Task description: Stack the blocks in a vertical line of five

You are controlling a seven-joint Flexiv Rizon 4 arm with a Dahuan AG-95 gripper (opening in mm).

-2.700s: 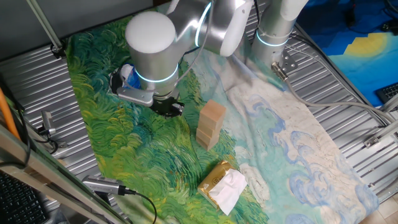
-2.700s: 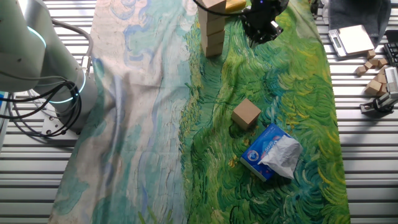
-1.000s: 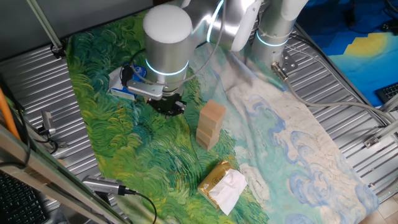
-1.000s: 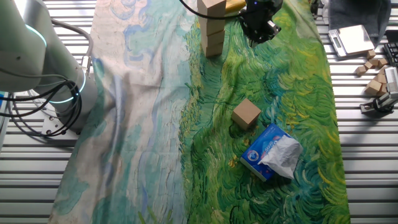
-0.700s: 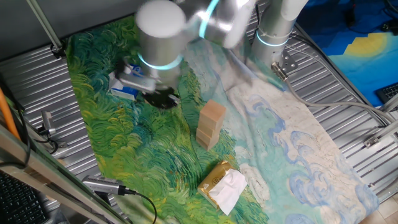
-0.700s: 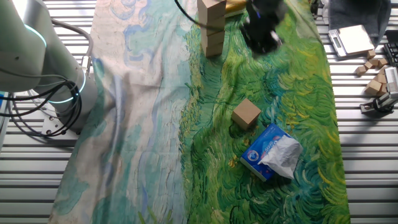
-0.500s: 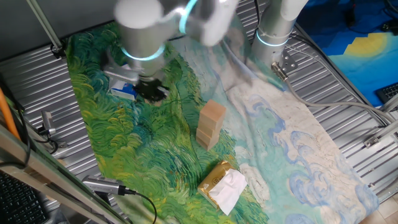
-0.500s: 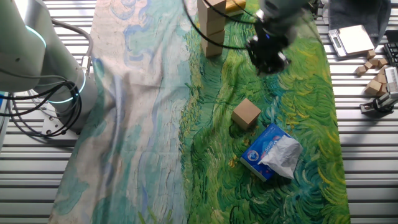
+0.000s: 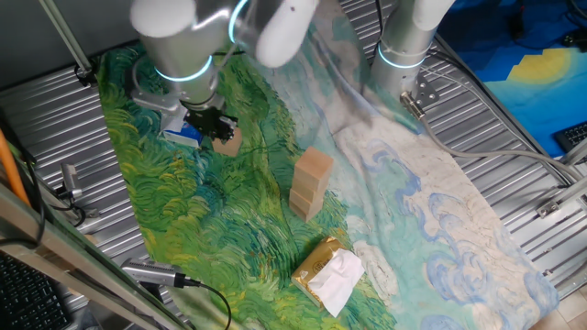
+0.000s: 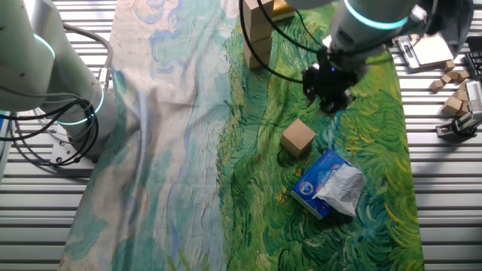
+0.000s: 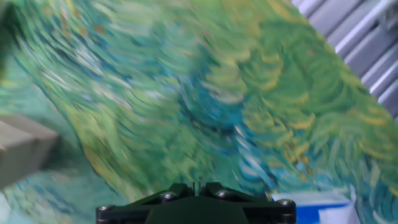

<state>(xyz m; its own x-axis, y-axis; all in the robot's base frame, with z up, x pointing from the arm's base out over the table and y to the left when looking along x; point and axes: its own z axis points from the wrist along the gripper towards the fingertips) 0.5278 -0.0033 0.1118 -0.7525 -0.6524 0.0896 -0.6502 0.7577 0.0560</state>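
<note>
A stack of light-brown wooden blocks [image 9: 309, 184] stands in the middle of the green painted cloth; in the other fixed view the stack [image 10: 257, 34] is cut off at the top edge. One loose block [image 9: 228, 143] lies on the cloth, and it also shows in the other fixed view [image 10: 298, 138]; the stack shows blurred at the left edge of the hand view [image 11: 18, 152]. My gripper [image 9: 212, 123] hangs well above the cloth beside the loose block, apart from it [image 10: 329, 92]. Its jaws [image 11: 196, 186] look shut and empty.
A blue-and-white packet [image 9: 182, 134] lies close behind the gripper, next to the loose block [image 10: 329, 183]. A yellow-and-white packet [image 9: 330, 272] lies at the cloth's near end. Spare wooden blocks [image 10: 455, 90] sit off the cloth on the metal slats.
The arm has swung away from the stack, across the cloth towards the loose block and the blue packet. The loose block, hidden before in one fixed view, now shows.
</note>
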